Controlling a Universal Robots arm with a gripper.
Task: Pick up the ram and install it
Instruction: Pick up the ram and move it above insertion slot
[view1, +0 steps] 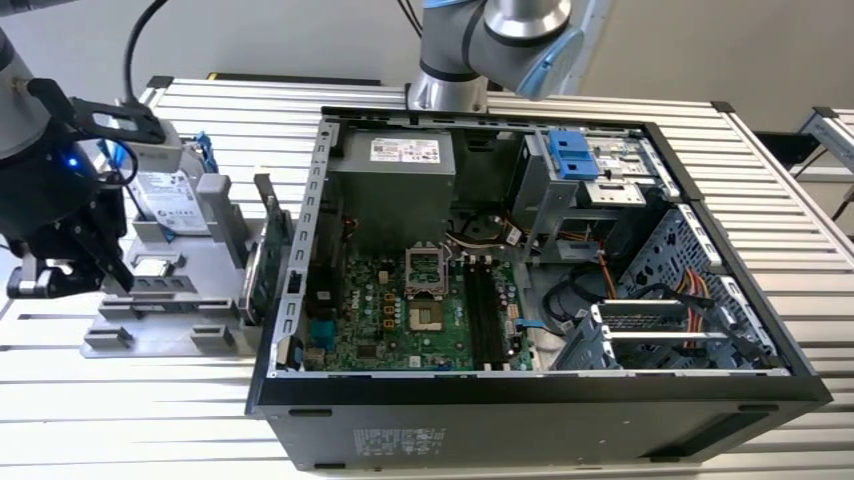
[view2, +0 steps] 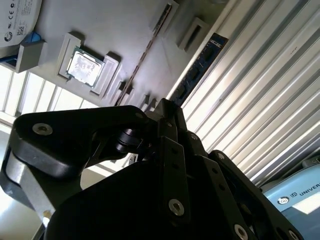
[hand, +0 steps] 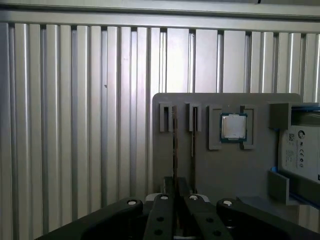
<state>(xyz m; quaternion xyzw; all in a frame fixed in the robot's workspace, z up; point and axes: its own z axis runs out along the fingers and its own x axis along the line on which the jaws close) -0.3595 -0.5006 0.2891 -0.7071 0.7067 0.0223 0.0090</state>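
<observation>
Robot gripper (hand: 177, 187), fingers closed on a ram stick, hovering over gray parts holder (hand: 235, 172), open computer case (view1: 534, 250) beside

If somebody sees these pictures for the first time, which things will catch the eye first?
The open computer case stands in the middle of the exterior view, its green motherboard bare. At that view's left the black gripper hangs by a gray holder, where a ram stick stands on edge and a square silver processor chip lies flat.
</observation>
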